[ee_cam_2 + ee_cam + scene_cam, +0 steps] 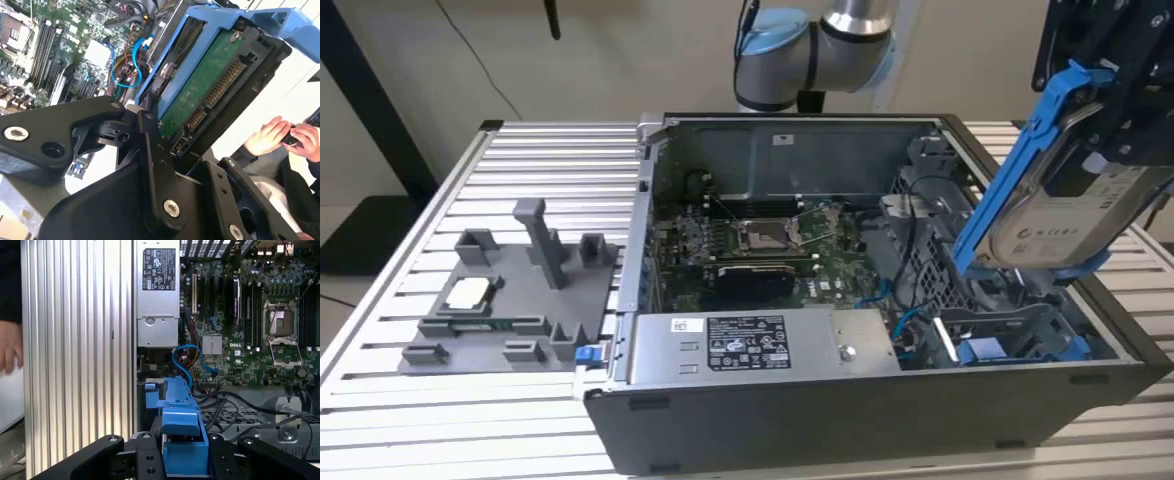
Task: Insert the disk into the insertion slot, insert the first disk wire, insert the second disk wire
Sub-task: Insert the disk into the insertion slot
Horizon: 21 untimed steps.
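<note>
The disk (1067, 225), silver with a white label in a blue carrier frame, hangs tilted above the open computer case's side at the exterior view's right. My gripper (1105, 130) is shut on its upper end. The second wrist view shows the disk's green underside and connector (200, 92) between the black fingers (150, 150). The blue carrier (182, 435) sits between the fingers (145, 457) in the first wrist view. The insertion slot (1014, 320), a dark grey bay, lies below the disk, apart from it. Blue disk wires (182, 357) curl loose inside the case.
The case holds a green motherboard (761, 245) and a silver power supply (747, 345). A grey fixture (507, 300) stands on the slatted table (400, 400) at the exterior view's left. A person's hands (280, 135) are beside the table; a hand (7, 347) shows at its edge.
</note>
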Each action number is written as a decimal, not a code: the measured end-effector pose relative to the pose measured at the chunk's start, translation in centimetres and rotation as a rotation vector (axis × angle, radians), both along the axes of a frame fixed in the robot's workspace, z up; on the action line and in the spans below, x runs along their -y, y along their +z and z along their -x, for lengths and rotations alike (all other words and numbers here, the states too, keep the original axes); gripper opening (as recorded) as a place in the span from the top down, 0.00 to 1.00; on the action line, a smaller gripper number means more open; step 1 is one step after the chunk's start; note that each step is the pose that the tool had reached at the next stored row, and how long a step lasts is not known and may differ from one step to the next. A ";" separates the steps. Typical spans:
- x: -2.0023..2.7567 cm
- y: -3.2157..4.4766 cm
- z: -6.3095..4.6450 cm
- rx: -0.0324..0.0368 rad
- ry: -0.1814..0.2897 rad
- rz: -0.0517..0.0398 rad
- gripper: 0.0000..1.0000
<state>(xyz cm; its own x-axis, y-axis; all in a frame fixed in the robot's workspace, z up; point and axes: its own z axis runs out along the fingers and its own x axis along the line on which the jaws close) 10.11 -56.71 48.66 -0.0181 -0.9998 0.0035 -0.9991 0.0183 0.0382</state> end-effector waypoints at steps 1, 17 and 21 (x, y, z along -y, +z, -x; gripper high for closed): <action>0.00 -0.04 0.0 0.0000 0.000 0.0000 0.67; 0.00 -0.43 0.0 0.0000 0.000 0.0000 0.67; 0.00 -0.52 0.0 0.0000 0.000 0.0000 0.67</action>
<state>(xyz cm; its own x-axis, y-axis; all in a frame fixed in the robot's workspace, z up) 10.15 -56.71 48.14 -0.0181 -0.9998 0.0035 -0.9991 0.0182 0.0382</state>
